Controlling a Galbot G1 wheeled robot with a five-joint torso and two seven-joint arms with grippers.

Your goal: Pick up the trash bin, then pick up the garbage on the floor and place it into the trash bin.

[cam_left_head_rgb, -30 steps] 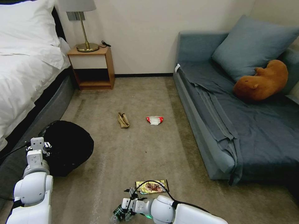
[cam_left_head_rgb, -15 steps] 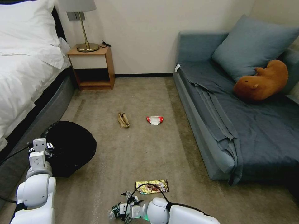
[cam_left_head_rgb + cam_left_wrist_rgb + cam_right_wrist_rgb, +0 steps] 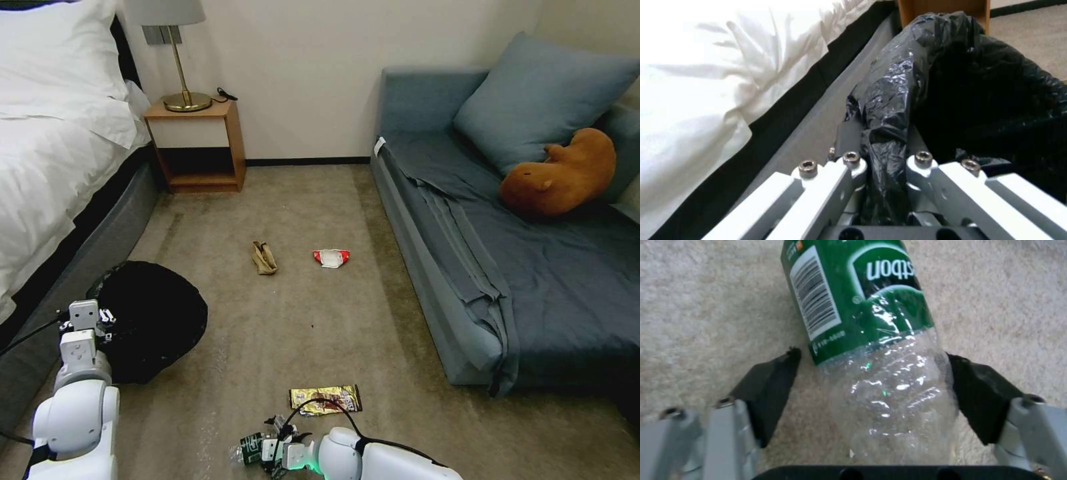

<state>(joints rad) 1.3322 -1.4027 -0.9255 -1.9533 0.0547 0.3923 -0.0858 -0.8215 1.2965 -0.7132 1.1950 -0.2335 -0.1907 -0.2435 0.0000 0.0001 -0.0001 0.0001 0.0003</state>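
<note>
On my left side, the left gripper (image 3: 885, 173) is closed tight on the rim of the trash bin (image 3: 157, 320), a fold of its crinkly black bag pinched between the fingers; the bin is held up off the carpet (image 3: 300, 320) just beside the bed (image 3: 47, 167). Low in front of me, the right gripper (image 3: 871, 390) has its jaws spread wide around the clear end of the bottle (image 3: 871, 340), which lies on the carpet; one black pad looks to be at the plastic while the other stands a little off it, so I do not count it as gripped. The yellow wrapper (image 3: 325, 399) lies just beyond that gripper. Farther out on the open floor I see the tan scrap (image 3: 264, 257) and the red-and-white wrapper (image 3: 331, 257), near each other.
</note>
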